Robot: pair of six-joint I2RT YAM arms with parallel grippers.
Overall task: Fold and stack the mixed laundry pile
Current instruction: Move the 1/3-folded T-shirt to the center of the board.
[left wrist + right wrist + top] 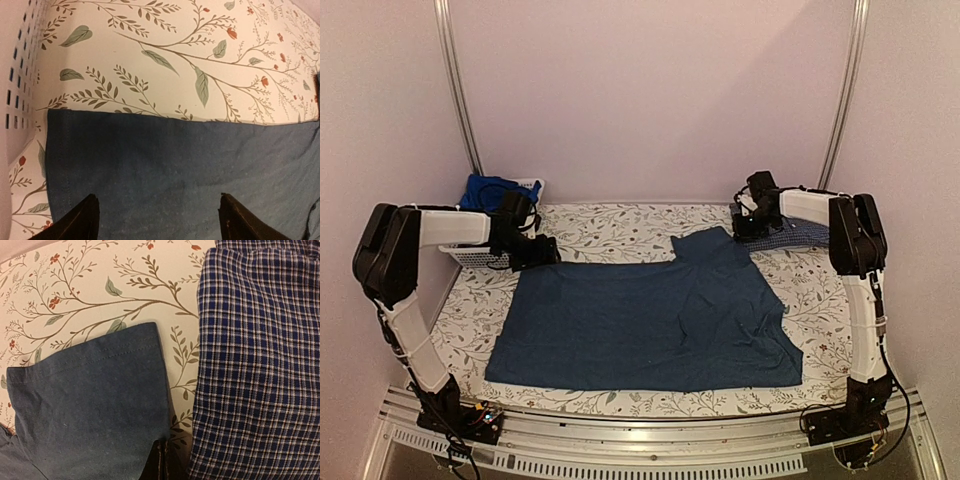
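Across the middle of the flowered tablecloth (610,230) we see the navy T-shirt (650,320) spread flat, its hem toward the left and one sleeve (95,405) reaching toward the far right. At the far-left corner of that shirt the left gripper (157,225) hangs low over the cloth with its jaws wide apart; both fingers (75,225) show at the bottom of the wrist view with bare navy fabric between them, and nothing is held. Just to its left stands the white mesh basket (17,75), and in the overhead view a royal-blue garment (490,192) lies bunched inside it. On the far right, the right gripper (160,462) sits at the edge of the sleeve, where we make out only a narrow dark tip with a seam down its middle, so the jaws look pressed together; we cannot tell whether any cloth is caught between them. Beside the sleeve, to the right, lies the checked shirt (255,365), with a thin strip of tablecloth showing between the two.
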